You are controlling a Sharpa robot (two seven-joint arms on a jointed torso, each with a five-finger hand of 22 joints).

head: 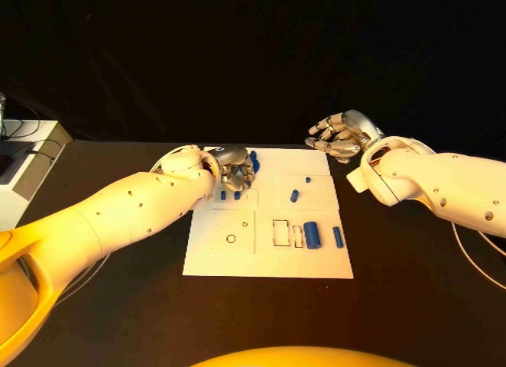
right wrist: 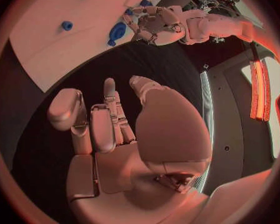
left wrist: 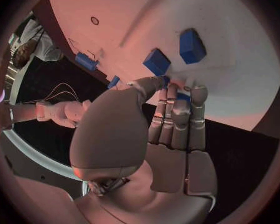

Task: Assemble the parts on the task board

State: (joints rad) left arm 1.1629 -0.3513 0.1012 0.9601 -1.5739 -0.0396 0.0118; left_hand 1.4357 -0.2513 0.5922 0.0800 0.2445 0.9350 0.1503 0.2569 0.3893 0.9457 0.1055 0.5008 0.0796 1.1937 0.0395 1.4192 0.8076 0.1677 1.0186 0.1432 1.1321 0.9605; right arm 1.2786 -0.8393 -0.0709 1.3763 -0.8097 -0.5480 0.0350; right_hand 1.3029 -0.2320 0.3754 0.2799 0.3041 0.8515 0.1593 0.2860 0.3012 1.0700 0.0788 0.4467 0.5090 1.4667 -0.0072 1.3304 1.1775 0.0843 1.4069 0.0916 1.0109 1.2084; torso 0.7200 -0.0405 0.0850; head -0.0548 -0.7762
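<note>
Where the white task board (head: 270,256) lies in the middle of the black worktop (head: 121,306), its long axis runs away from the robot, and blue parts are scattered over it. On its near half a fat blue cylinder (head: 312,234) and a thinner blue bar (head: 338,237) lie side by side, both pointing along the board's length, next to an outlined rectangular slot (head: 280,232) and a small ring mark (head: 231,239). Farther up, a short blue piece (head: 294,196) lies near a tiny blue stud (head: 308,180).

The left hand (head: 235,170) is over the board's far left corner, fingers (left wrist: 179,115) curled, partly open and reaching down onto the board. In the left wrist view their tips meet a blue part (left wrist: 167,79) that is mostly hidden behind them; whether it is actually held cannot be made out. Two blue blocks (left wrist: 157,61) stand just beyond the fingertips, apart from them.

The right hand (head: 342,138) hangs above the bare worktop just off the board's far right corner, its fingers loosely curled with nothing in them. A pale box (head: 21,172) sits at the worktop's left edge, cut off by the frame.
</note>
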